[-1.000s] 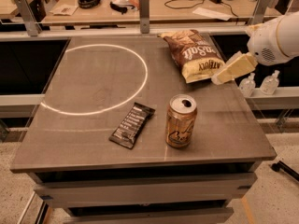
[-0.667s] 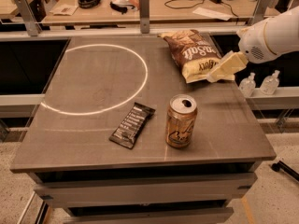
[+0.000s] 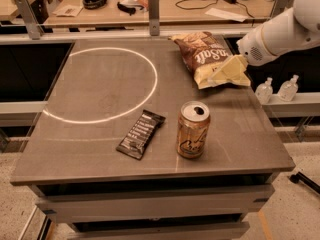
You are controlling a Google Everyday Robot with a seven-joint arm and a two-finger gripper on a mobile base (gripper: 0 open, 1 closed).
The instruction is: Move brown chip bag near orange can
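Smooth white rounded arm (image 3: 287,29) with dotted grille (image 3: 256,54), cream hand (image 3: 227,73) at far right.

One cam, high front, angled down on table (image 3: 75,154); gripper (image 3: 229,74) at view's upper right.

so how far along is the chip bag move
Done: the tool is at the lower right edge of the brown chip bag. In hand: nothing yet, the gripper is open. Left: the whole move; the bag lies at the back, apart from the orange can nearer the front.

Grey table (image 3: 240,134) with white circle (image 3: 156,78), cluttered wooden desk (image 3: 170,15) behind, speckled floor (image 3: 300,219).
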